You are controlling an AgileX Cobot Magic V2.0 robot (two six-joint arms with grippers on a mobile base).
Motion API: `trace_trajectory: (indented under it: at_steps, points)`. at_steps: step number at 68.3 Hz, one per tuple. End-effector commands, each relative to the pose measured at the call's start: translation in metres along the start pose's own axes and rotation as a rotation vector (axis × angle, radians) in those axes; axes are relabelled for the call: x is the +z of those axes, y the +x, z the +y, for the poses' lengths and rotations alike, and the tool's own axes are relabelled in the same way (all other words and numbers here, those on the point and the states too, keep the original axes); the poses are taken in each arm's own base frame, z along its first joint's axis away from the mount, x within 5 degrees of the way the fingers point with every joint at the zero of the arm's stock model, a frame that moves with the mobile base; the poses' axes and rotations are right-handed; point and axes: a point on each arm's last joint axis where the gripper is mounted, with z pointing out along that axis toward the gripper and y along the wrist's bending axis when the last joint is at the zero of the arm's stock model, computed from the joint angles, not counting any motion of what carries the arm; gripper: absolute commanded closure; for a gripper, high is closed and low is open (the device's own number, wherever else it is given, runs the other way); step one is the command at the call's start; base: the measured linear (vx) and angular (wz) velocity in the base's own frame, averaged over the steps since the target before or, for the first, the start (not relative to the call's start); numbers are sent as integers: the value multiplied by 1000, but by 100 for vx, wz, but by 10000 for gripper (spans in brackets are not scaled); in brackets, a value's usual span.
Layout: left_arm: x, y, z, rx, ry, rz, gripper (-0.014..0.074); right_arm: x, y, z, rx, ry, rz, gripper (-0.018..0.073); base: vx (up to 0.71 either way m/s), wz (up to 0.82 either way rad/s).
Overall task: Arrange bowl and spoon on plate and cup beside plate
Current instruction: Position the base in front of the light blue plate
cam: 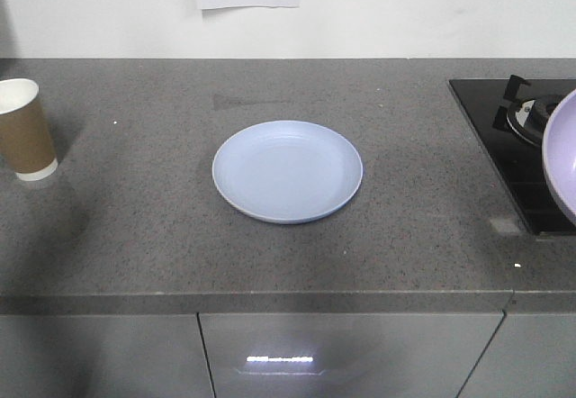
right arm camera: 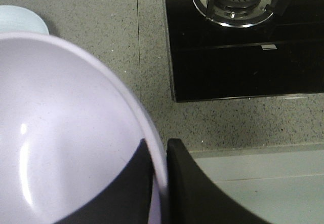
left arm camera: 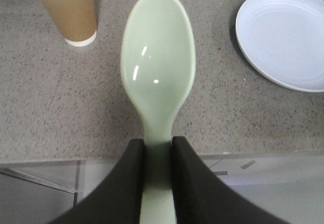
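While its handle sits clamped in the narrow jaws of the left gripper point(left arm camera: 158, 145), the spoon point(left arm camera: 158, 67) juts straight ahead of them, hollow side up, over the worktop's point(cam: 162, 236) front edge. The right gripper point(right arm camera: 161, 150) pinches the bowl point(right arm camera: 66, 133) by its rim near the hob point(cam: 504, 146); the plate point(cam: 287, 171) lies mid-worktop, the cup point(cam: 24, 128) near its left edge.

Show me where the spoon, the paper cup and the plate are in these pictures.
spoon point(left arm camera: 158, 62), left wrist view, on the middle of its scoop.
cup point(cam: 25, 132), front view, on its brown side wall.
plate point(cam: 288, 171), front view, on its bare centre.
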Motion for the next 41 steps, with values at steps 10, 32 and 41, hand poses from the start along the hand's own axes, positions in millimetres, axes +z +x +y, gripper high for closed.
trace_trajectory:
  at_steps: [10,32,41]
  points:
    - [-8,-8,-2,-5,23,-87,603,-9,-10,-1,-5,7,-96,565,13,-4]
    - [-8,-8,-2,-5,23,-87,603,-9,-10,-1,-5,7,-96,565,11,-3]
    - [-8,-8,-2,-5,23,-87,603,-9,-10,-1,-5,7,-96,565,10,-2]
